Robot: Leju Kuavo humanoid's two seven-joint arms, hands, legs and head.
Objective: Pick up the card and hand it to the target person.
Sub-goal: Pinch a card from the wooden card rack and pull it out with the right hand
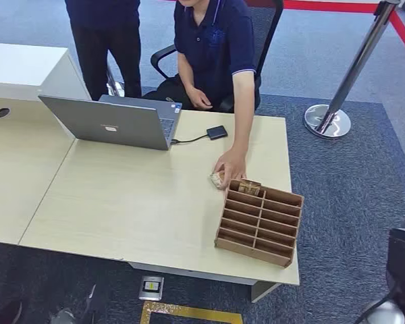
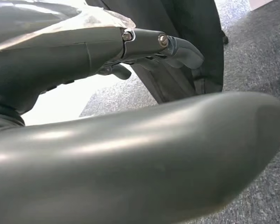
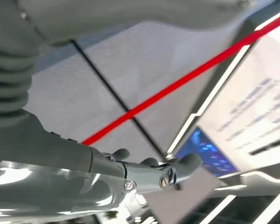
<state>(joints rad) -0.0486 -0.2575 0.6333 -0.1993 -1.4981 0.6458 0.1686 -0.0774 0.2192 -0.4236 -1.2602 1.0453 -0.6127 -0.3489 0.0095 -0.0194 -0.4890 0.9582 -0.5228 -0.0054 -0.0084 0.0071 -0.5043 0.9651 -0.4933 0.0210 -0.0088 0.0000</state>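
A seated person in a dark polo (image 1: 214, 40) leaned over the far side of the pale wooden desk (image 1: 129, 202), one hand (image 1: 231, 165) reaching down to the desk top just beside the far edge of a brown slotted card rack (image 1: 260, 221). Under that hand's fingers lay a small pale thing (image 1: 217, 179), touching them; it was too small to tell whether it was the card. A brownish card (image 1: 249, 187) stood in the rack's farthest row, close to the same hand. A second person in dark trousers (image 1: 109, 47) stood behind an open grey laptop (image 1: 114, 121), from which a cable ran to a small black drive (image 1: 217, 132). A chrome barrier post (image 1: 351, 77) stood on the carpet off to the right.

The robot's left hand (image 2: 142, 51) hung with its fingers stretched out and nothing in them. Its right hand (image 3: 145, 175) was likewise extended and held nothing, with a red line (image 3: 188, 77) beyond it
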